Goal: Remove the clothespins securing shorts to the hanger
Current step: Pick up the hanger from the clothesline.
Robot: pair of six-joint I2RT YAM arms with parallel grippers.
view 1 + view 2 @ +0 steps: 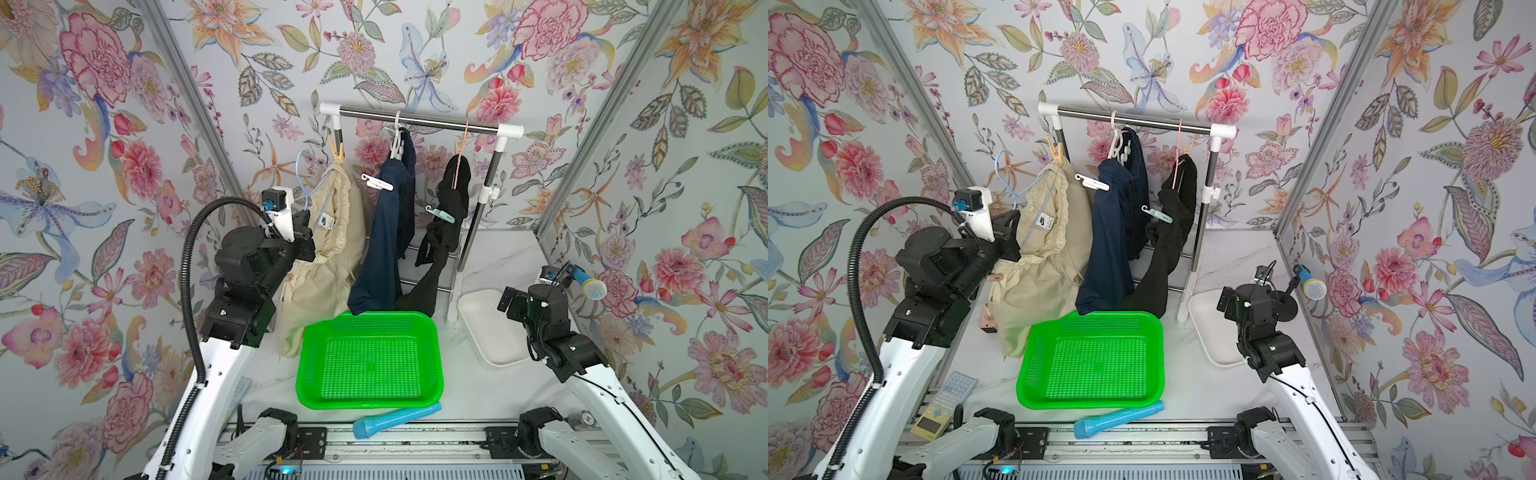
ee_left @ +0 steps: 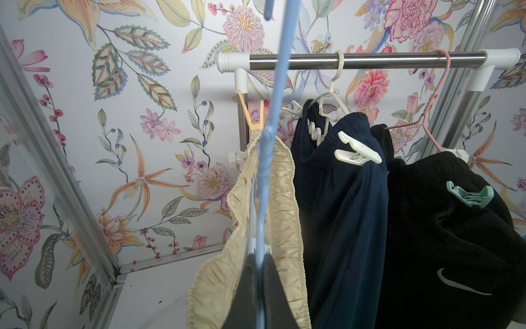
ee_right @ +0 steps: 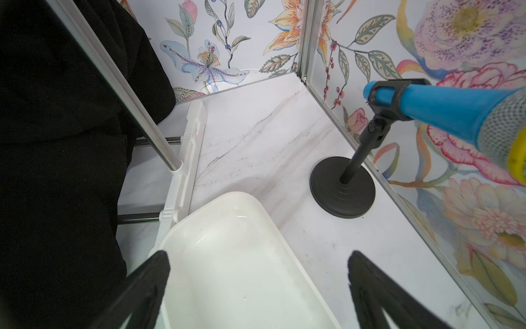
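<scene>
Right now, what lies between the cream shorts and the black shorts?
The navy shorts, on a white hanger, with a white clip pinned on them; both top views show it.

Marble table [image 1: 490, 395]: green basket [image 1: 365, 404], white tray [image 1: 486, 328]

I'm working in a lab test booth dressed as a home laundry corner: floral wallpaper panels [image 1: 104, 124] held by aluminium posts [image 1: 189, 95], a marble-look tabletop [image 1: 490, 399], shorts [image 1: 386, 232] on a small clothes rack [image 1: 415, 119] at the far side, a metal mounting rail [image 1: 415, 438] nearest.
</scene>
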